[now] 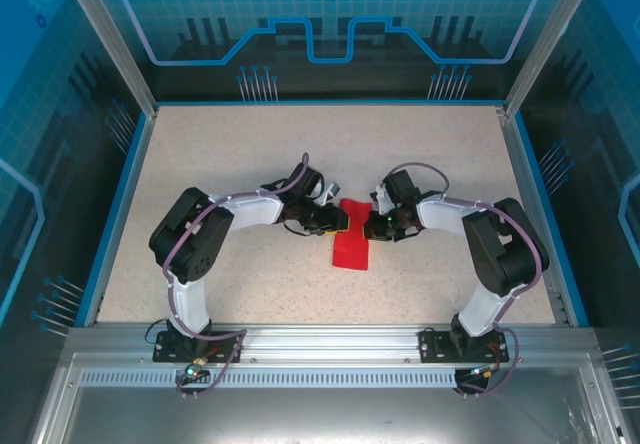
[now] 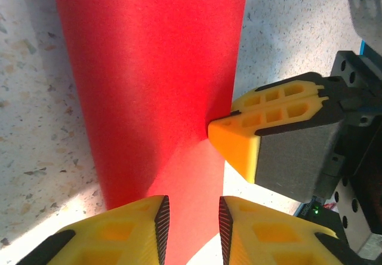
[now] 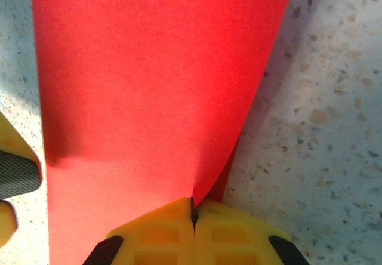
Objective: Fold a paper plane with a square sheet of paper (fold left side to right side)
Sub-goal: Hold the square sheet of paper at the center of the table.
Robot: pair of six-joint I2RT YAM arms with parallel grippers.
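Note:
The square sheet of paper is bright red and lies doubled over as a narrow strip at the table's middle, between the two arms. My left gripper reaches it from the left. In the left wrist view that gripper is open, its pads apart above the red paper. My right gripper comes in from the right. Seen from the right wrist, it is shut on the lifted edge of the paper, whose top layer curls up from the one below. A paper plane is out of view.
The speckled table is bordered by a blue rim and transparent blue walls. A metal rail carries both arm bases at the near edge. The right gripper's yellow fingers sit close to the left gripper.

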